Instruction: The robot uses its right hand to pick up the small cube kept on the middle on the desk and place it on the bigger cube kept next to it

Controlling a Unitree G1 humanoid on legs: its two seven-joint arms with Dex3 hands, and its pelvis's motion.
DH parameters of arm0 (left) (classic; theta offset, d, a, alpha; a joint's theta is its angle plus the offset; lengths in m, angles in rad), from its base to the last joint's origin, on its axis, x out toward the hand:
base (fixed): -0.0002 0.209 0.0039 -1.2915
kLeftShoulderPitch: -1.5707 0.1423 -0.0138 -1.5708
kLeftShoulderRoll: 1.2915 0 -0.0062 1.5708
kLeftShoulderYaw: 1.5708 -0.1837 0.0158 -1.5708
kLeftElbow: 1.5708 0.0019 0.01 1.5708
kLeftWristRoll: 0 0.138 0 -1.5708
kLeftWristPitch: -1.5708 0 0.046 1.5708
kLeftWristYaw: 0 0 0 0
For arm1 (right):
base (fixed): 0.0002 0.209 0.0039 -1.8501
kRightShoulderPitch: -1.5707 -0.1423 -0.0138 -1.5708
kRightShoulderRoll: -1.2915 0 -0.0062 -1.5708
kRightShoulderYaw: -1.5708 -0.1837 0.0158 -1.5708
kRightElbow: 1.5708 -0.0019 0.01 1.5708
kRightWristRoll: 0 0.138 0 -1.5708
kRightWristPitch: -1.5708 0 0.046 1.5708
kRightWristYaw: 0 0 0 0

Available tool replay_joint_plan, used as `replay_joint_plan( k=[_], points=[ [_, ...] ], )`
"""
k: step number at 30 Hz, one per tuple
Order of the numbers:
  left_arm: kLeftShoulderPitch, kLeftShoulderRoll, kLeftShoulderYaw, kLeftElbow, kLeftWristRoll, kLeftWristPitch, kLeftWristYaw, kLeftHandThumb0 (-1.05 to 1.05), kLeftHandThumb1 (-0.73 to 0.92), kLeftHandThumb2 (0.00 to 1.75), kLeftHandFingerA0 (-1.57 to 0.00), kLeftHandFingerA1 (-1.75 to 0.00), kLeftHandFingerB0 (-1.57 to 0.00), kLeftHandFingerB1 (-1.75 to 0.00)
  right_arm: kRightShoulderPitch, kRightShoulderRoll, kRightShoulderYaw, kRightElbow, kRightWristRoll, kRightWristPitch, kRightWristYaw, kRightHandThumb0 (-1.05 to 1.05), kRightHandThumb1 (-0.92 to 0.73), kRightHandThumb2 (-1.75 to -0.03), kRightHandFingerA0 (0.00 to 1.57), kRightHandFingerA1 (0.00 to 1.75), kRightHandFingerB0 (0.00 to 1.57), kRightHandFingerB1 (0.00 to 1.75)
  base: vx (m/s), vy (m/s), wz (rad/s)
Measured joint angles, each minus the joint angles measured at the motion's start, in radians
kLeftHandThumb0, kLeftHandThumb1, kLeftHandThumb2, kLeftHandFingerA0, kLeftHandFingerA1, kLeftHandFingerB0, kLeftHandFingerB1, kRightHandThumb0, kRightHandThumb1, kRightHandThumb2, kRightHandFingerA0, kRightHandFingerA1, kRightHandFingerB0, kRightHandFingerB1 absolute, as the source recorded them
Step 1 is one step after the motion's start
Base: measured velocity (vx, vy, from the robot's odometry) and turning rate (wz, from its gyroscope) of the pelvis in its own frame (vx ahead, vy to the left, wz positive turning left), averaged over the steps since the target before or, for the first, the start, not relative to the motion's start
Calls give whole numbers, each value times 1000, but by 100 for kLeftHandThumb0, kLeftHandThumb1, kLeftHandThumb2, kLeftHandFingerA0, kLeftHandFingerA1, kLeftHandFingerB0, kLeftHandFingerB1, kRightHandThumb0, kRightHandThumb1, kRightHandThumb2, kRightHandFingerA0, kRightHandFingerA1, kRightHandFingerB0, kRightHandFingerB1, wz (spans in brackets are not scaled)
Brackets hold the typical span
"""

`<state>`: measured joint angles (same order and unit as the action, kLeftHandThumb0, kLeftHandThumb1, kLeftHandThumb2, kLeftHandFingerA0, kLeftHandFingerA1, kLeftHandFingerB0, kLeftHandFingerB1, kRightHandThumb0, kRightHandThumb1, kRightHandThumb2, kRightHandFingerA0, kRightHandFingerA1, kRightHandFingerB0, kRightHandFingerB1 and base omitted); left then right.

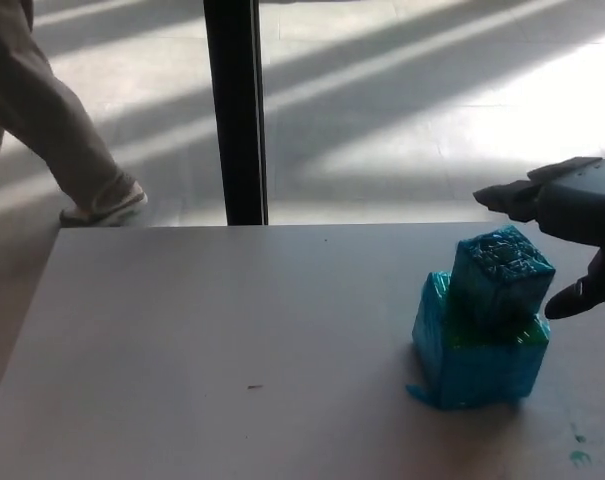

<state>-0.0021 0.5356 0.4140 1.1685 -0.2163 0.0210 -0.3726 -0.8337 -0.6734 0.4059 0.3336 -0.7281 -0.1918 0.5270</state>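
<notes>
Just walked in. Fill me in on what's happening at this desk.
A humanoid robot is stacking cubes. The small cube sits on top of the bigger cube, slightly tilted, on the desk. The right hand is beside the small cube with its fingers apart, holding nothing. The left hand is not in view. A person's legs show on the floor beyond the desk.

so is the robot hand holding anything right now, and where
Nothing is held. The right robot hand is open beside the small cube, which sits on the bigger cube; its fingers are clear of it.
</notes>
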Motion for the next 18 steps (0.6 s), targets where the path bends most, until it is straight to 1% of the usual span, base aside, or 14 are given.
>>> replay_joint_plan(
  k=[1, 2, 3, 6, 7, 9, 10, 11, 12, 13, 14, 17, 18],
  points=[
    [-1, 0, -1, 4, 0, 0, 1, -73, 70, 61, -52, -59, -52, -40, -4, -1, -13, -3, 4, 2, 5, -86, -51, -56, 0, 0, 0, 0, 0, 0, 0],
    [-2, 0, -4, 6, 1, 0, 2, -73, 70, 61, -52, -59, -52, -40, -10, -2, -26, -4, 8, 6, 9, -86, -51, -56, 0, 0, 0, 0, 0, 0, 0],
    [-2, 0, -6, 7, 2, -1, 3, -73, 72, 62, -48, -54, -45, -38, -14, -4, -33, -5, 9, 8, 12, -84, -52, -57, 0, 0, 0, 0, 0, 0, 0],
    [2, 1, -13, 1, 6, -1, 4, -72, 71, 61, -51, -56, -45, -39, -55, -32, -90, 11, 32, 15, 32, -89, -52, -57, 0, 0, 0, 0, 0, 0, 0],
    [3, 1, -13, -1, 5, -1, 5, -72, 70, 62, -47, -55, -44, -38, -66, -47, -109, 21, 41, 13, 36, -90, -51, -57, 0, 0, 0, 0, 0, 0, 0],
    [6, 1, -12, -3, 5, -1, 6, -72, 70, 62, -47, -57, -45, -39, -77, -78, -139, 43, 57, 10, 44, -88, -51, -57, 0, 0, 0, 1, 0, 0, 0],
    [8, 1, -12, -5, 5, -1, 6, -73, 71, 62, -48, -55, -45, -38, -78, -90, -149, 52, 62, 10, 46, -90, -43, -81, 0, 1, 0, 2, 0, 0, 0],
    [9, 1, -12, -6, 5, -1, 6, -73, 71, 62, -47, -55, -45, -38, -78, -107, -163, 68, 70, 8, 47, -91, -48, -84, 0, 0, 0, 0, 0, 0, 0],
    [9, 1, -12, -7, 5, -1, 6, -72, 71, 62, -44, -53, -44, -38, -77, -119, -176, 84, 77, 3, 47, -91, -48, -84, 0, 0, 0, 2, 0, 0, 0],
    [11, 1, -12, -8, 5, -1, 5, -70, 70, 61, -47, -52, -47, -38, -76, -141, -198, 114, 88, -1, 46, -89, -48, -84, 0, 0, 0, 6, 0, 0, 0],
    [12, 1, -11, -8, 5, -1, 5, -70, 70, 61, -46, -55, -46, -39, -75, -151, -209, 128, 93, -4, 45, -95, -56, -89, 0, 5, 0, 0, 0, 0, 0],
    [17, 1, -9, -15, 4, 0, 6, -71, 70, 61, -46, -55, -46, -39, -44, -200, -277, 190, 126, -14, 34, -94, -56, -88, 0, 5, 0, 0, 0, 0, 0],
    [18, 1, -8, -17, 4, 0, 6, -70, 71, 62, -46, -54, -44, -38, -30, -211, -296, 203, 136, -16, 30, -92, -56, -86, 0, 7, 6, 0, 0, 0, 0]
  ],
)
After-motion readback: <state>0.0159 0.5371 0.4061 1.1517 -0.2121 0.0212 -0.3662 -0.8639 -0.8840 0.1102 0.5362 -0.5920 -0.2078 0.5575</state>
